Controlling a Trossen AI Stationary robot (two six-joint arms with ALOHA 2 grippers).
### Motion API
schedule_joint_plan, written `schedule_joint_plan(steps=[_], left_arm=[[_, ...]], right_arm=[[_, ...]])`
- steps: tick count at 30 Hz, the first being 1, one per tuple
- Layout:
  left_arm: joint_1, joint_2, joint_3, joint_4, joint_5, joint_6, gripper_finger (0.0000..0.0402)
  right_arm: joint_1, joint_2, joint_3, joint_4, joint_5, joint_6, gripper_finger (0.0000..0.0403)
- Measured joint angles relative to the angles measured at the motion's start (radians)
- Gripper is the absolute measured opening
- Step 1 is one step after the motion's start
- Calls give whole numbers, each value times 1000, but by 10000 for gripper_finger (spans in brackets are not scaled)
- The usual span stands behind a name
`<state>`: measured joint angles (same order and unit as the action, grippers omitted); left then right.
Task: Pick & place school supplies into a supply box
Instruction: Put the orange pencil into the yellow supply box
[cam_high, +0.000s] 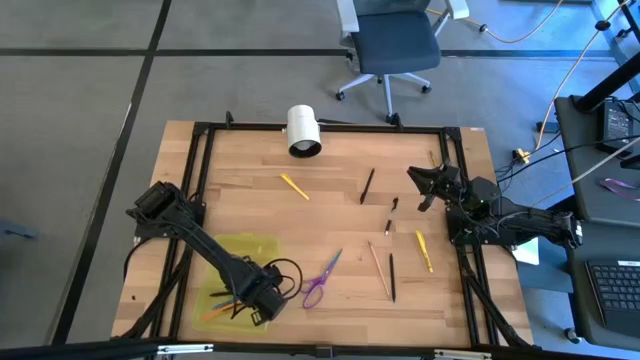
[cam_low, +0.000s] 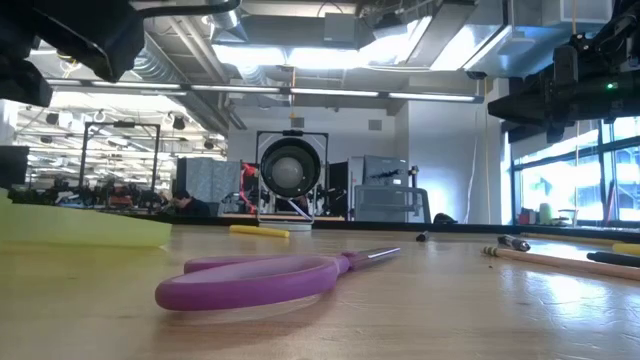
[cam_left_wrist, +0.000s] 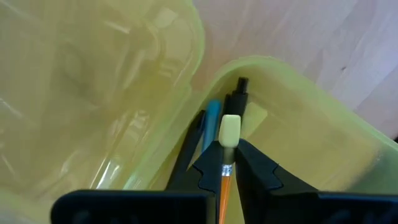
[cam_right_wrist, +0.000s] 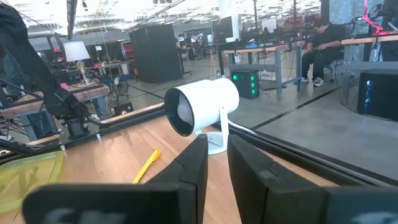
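The supply box (cam_high: 240, 255), a translucent yellow-green case, lies open at the table's near left. My left gripper (cam_high: 262, 300) hangs over its right half, shut on an orange pencil (cam_left_wrist: 225, 186) with a pale eraser (cam_left_wrist: 230, 130). A blue pen (cam_left_wrist: 212, 121) and a black pen (cam_left_wrist: 239, 93) lie inside the box (cam_left_wrist: 267, 65). Purple-handled scissors (cam_high: 320, 280) lie flat on the wood just right of the box. Several pens and pencils are scattered across the middle and right of the table, among them a yellow pen (cam_high: 294, 186) and a tan pencil (cam_high: 378, 268). My right gripper (cam_high: 425, 185) waits at the far right, partly open and empty. My left gripper pinches the orange pencil between its two fingers (cam_left_wrist: 255, 168) at the metal band (cam_left_wrist: 227, 168) just behind the eraser. The fingers point down from above. The eraser end sticks out past the fingertips over the box's inside. Whether the pencil touches the box, I cannot tell.
A white cylinder on a stand (cam_high: 303, 130) sits at the table's far edge. A black frame rail (cam_high: 330, 127) runs around the tabletop. Bare wood lies between the scissors (cam_low: 270, 280) and the far pens.
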<state>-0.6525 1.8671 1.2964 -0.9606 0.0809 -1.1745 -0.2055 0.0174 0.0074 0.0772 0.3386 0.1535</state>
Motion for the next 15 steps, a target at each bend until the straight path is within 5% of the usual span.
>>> schedule_joint_plan(steps=[11, 15], left_arm=[[0, 0, 0, 17, 14, 40, 72], [12, 0, 0, 13, 94, 36, 85]], right_arm=[[0, 0, 0, 0, 0, 0, 67], [0, 0, 0, 0, 0, 0, 67]])
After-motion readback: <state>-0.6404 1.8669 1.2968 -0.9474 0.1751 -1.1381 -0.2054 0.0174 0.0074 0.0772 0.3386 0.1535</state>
